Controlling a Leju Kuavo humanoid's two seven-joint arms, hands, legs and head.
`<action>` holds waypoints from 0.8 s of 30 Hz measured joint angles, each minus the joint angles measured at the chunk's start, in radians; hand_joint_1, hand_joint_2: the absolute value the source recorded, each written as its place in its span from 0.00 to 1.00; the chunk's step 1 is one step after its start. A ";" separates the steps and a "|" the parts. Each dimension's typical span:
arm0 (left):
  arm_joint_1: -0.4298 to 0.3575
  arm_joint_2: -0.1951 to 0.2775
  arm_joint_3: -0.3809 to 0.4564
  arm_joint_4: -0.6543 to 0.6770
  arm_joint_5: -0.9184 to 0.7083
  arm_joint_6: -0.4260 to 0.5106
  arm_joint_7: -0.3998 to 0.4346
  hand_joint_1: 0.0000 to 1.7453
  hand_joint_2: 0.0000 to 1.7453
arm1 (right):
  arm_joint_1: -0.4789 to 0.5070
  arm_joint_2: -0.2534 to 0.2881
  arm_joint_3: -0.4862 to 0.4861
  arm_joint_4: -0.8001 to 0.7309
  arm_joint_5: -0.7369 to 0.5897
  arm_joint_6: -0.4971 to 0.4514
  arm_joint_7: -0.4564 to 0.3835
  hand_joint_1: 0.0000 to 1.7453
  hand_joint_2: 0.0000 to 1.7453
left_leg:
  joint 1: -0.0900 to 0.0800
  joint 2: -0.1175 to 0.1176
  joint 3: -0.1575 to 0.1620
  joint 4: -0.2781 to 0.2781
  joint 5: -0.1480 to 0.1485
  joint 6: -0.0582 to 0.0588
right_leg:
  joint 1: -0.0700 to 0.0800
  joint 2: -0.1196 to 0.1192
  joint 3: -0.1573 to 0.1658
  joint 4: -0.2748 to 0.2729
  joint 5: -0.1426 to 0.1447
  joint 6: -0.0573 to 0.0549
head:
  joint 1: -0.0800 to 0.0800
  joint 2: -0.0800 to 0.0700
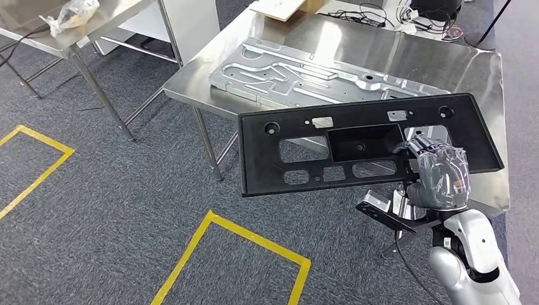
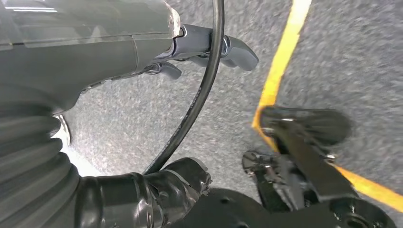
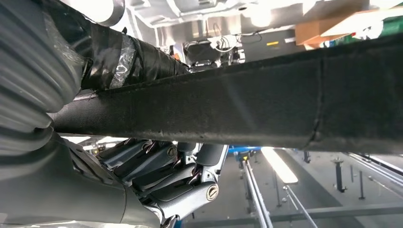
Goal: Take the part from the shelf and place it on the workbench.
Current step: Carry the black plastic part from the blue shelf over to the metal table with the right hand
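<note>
A long black plastic panel [image 1: 356, 143] with several cut-outs hangs in the air in front of the steel workbench [image 1: 432, 63], tilted slightly. My right hand [image 1: 438, 175] grips its lower edge near the right end, fingers hooked through an opening. In the right wrist view the panel's dark edge [image 3: 247, 107] crosses the picture with my fingers [image 3: 157, 171] curled beneath it and the thumb on its other side. My left hand [image 2: 209, 47] hangs over the grey carpet, fingers stretched out with nothing in them.
A stamped silver metal plate [image 1: 305, 73] lies on the workbench. A cardboard piece [image 1: 279, 7] and cables [image 1: 394, 16] sit at its far side. A second steel table [image 1: 70, 32] stands at the left. Yellow floor tape [image 1: 241, 232] marks the carpet.
</note>
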 joint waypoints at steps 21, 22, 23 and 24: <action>-0.012 -0.005 -0.016 0.002 -0.018 -0.010 -0.011 0.00 1.00 | -0.029 -0.007 -0.132 0.103 -0.071 0.009 0.035 1.00 1.00 | 0.003 -0.017 0.264 -0.138 0.012 0.001 | 0.013 -0.010 -0.149 -0.004 0.142 0.007 | -0.004 0.000; -0.012 -0.006 -0.016 0.001 -0.018 -0.011 -0.012 0.00 1.00 | -0.029 -0.007 -0.134 0.104 -0.071 0.009 0.034 1.00 1.00 | 0.003 -0.015 0.242 -0.095 0.026 -0.003 | 0.010 -0.010 -0.129 -0.019 0.138 0.000 | -0.005 0.000; -0.013 -0.006 -0.016 0.001 -0.018 -0.012 -0.012 0.00 1.00 | -0.028 -0.007 -0.135 0.104 -0.070 0.008 0.032 1.00 1.00 | 0.003 -0.012 0.206 -0.035 0.032 -0.006 | 0.006 -0.009 -0.108 -0.032 0.133 -0.005 | -0.006 0.000; -0.014 -0.006 -0.016 0.001 -0.017 -0.012 -0.013 0.00 1.00 | -0.026 -0.006 -0.136 0.106 -0.070 0.009 0.032 1.00 1.00 | 0.004 -0.010 0.162 0.031 0.024 -0.008 | 0.004 -0.011 -0.090 -0.041 0.125 -0.008 | -0.007 0.000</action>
